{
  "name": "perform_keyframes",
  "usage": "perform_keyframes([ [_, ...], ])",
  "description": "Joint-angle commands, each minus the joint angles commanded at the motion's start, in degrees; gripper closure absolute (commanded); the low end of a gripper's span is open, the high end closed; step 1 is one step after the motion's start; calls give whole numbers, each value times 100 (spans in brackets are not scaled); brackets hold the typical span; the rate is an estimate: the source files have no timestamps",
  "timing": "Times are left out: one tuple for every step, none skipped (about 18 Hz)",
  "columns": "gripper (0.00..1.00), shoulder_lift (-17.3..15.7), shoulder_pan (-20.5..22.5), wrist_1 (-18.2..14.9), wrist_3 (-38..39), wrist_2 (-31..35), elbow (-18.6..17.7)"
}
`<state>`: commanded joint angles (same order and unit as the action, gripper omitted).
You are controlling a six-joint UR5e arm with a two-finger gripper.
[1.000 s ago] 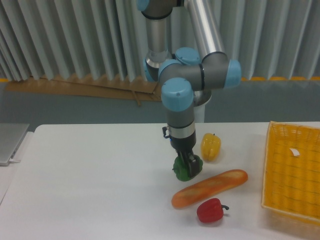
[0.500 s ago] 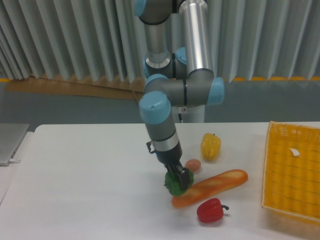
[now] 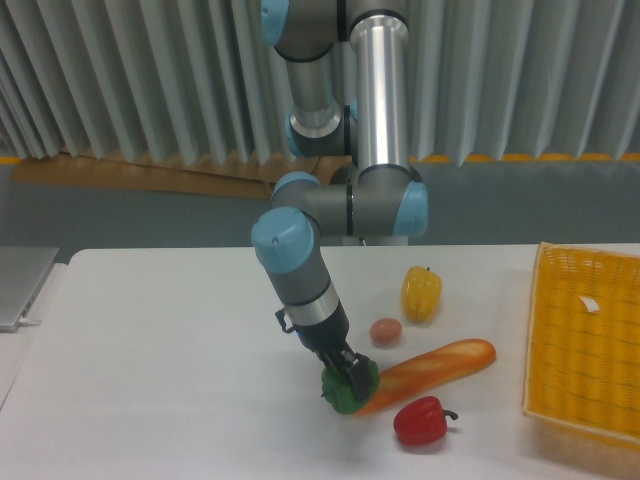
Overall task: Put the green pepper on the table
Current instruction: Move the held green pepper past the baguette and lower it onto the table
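We see the hand (image 3: 350,373) has swung left and lower, clenched on the pepper (image 3: 345,392), now overlapping the loaf's (image 3: 430,369) left end in view, still well above the bench (image 3: 150,380).

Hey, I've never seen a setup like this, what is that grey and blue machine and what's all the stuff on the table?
It is a robot arm: grey tubes linked by blue-capped joints, ending in a small two-finger gripper. The one picture comes from a fixed camera facing the table from the front, a little above it.

The gripper is closed on a green pepper, held up well above the tabletop; the pepper does not rest on it yet. The pepper hangs in front of the left end of a long baguette in the view.

Also on the white table: a yellow pepper, a small brown egg, a red pepper near the front, and a yellow wicker basket at the right. Part of a grey flat object shows at the left edge.
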<state>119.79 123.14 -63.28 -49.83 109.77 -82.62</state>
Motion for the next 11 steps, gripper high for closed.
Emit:
perform_keyframes([
  [55,27,9,0,0,18,0],
  [55,36,9,0,0,35,0],
  [55,44,9,0,0,53,0],
  [55,44,35,0,0,62,0],
  [55,44,61,0,17,53,17],
  [55,44,96,0,18,62,26],
  [55,36,157,0,9,62,26],
  [53,36,202,0,9,62,0],
  [50,36,219,0,0,97,-17],
  [50,36,228,0,0,132,-17],
  [50,18,220,0,0,141,-44],
])
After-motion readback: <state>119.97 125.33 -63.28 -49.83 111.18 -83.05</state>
